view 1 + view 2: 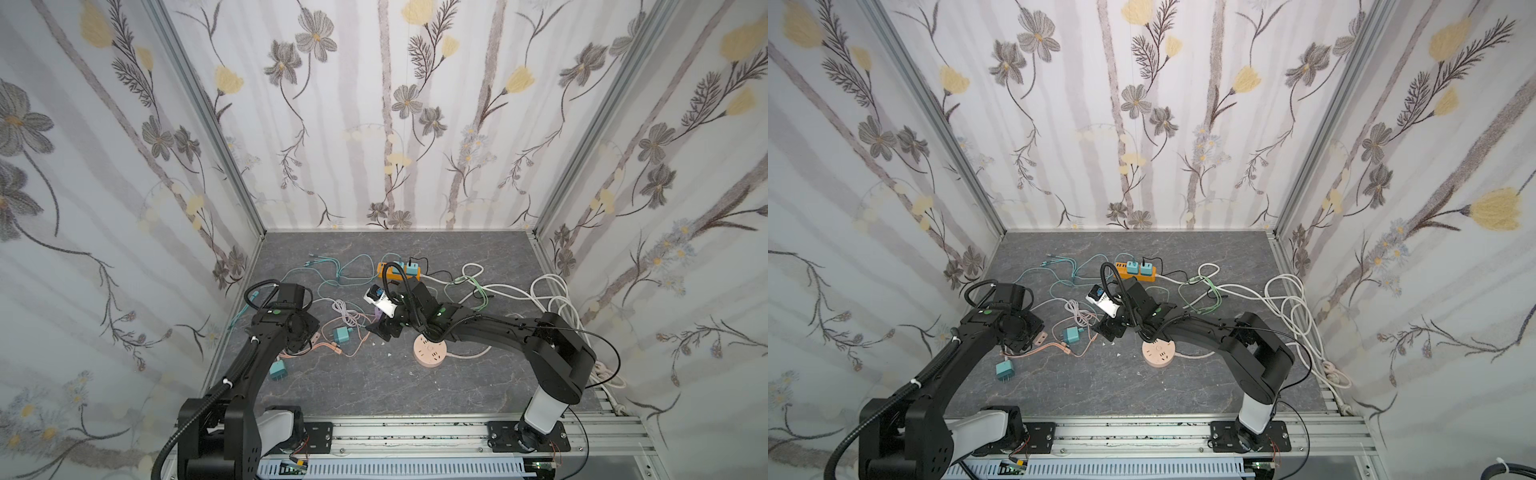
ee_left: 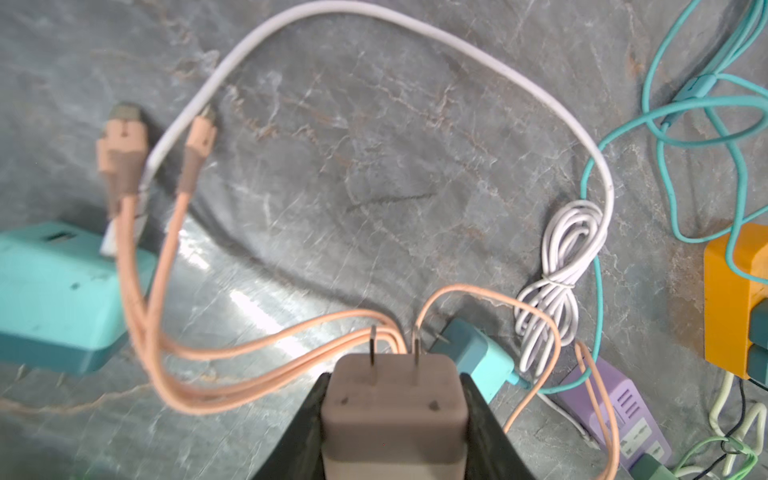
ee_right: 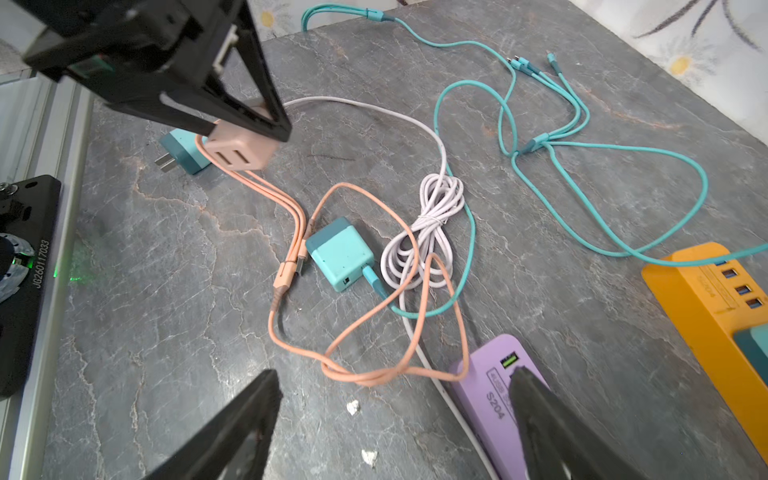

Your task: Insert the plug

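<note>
My left gripper [image 2: 395,376] is shut on the pink plug [image 2: 395,415], whose two prongs point away from the jaws toward the table. In the right wrist view the same plug [image 3: 243,151] hangs above the table near the left edge, with peach cables trailing below it. My right gripper [image 3: 395,376] stands open well above the table, with one finger over the end of a purple power strip [image 3: 494,395] and nothing between its fingers. In both top views the purple strip is mostly hidden under the right wrist.
A round pink socket [image 1: 430,351] lies under the right forearm. An orange power strip [image 1: 399,270] with teal chargers plugged in sits at the back. Two loose teal chargers [image 1: 343,334] [image 1: 277,370] and peach, white, teal and green cables litter the table.
</note>
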Tool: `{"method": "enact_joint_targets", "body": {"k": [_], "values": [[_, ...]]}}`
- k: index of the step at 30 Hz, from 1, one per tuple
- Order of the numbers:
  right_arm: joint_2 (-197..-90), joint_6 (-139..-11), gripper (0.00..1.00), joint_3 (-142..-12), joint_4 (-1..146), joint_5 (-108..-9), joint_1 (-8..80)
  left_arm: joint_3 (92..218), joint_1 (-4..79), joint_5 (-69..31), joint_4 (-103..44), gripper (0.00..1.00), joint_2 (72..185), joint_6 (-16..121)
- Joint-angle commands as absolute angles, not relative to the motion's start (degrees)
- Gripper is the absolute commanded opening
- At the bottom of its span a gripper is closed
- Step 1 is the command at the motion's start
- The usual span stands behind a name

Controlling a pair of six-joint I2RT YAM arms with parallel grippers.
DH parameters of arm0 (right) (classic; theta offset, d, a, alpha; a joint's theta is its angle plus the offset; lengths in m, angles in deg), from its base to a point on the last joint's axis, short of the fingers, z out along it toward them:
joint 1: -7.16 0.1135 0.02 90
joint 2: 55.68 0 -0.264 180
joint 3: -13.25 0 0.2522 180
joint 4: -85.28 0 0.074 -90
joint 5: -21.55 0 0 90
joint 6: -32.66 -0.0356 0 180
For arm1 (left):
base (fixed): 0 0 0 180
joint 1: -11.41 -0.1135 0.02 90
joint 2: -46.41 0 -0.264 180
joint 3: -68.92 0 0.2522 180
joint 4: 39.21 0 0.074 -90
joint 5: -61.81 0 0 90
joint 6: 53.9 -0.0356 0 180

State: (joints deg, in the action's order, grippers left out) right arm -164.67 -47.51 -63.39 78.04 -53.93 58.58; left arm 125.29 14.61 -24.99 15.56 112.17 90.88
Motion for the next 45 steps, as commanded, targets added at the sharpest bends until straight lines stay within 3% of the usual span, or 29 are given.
{"method": "enact_joint_targets", "body": {"k": [1,9,11,13,15,18,21,24,27,29,30,35,38,45], "values": [[-166.33,-49.20,0.85,-64.95,75.99,-57.98,58.66,123.55,15.01,-26.57,20.67,0.00,110.32,95.12],[-177.51,-53.34,0.79,-78.82,60.79,-64.37,60.92,118.59,18.04,-23.55,16.86,0.00,111.72,97.92],[-179.42,-53.79,0.67,-80.93,58.69,-64.54,61.29,118.63,19.94,-23.96,16.30,0.00,112.68,97.94],[-179.50,-54.02,0.45,-80.71,58.25,-64.43,61.39,119.39,22.12,-25.10,16.68,0.00,113.76,97.35],[-177.54,-54.17,0.29,-77.59,59.44,-63.85,61.26,120.44,24.48,-26.90,17.11,0.00,114.62,95.40],[-172.77,-52.74,0.17,-70.17,63.00,-58.43,60.95,122.71,28.95,-30.08,17.78,0.00,116.02,90.77],[-167.69,-51.38,0.25,-64.00,65.23,-51.05,60.87,125.21,35.05,-33.70,16.50,0.00,117.31,85.05],[-159.53,-58.23,0.57,-56.96,71.47,-53.87,59.37,127.71,42.82,-36.25,14.69,0.00,118.10,78.41],[-149.22,-65.33,0.74,-47.56,75.60,-61.49,56.98,129.81,51.02,-35.96,11.56,0.00,119.42,69.25],[-142.44,-69.86,0.96,-43.56,73.98,-66.60,54.72,131.73,56.28,-35.46,9.95,0.00,121.85,61.92],[-139.39,-72.33,0.99,-41.67,72.18,-69.33,53.33,132.96,58.69,-35.62,9.24,0.00,123.43,57.99],[-125.60,-82.26,0.99,-35.30,61.72,-81.59,45.80,138.17,66.62,-33.03,6.91,0.00,131.09,38.72],[-119.01,-85.78,0.99,-33.02,56.79,-87.08,42.23,139.93,68.34,-25.01,6.43,0.00,133.68,24.44],[-105.52,-86.81,0.99,-25.98,56.39,-83.77,37.30,141.88,70.78,-21.47,16.05,0.00,140.26,-1.93]]}}
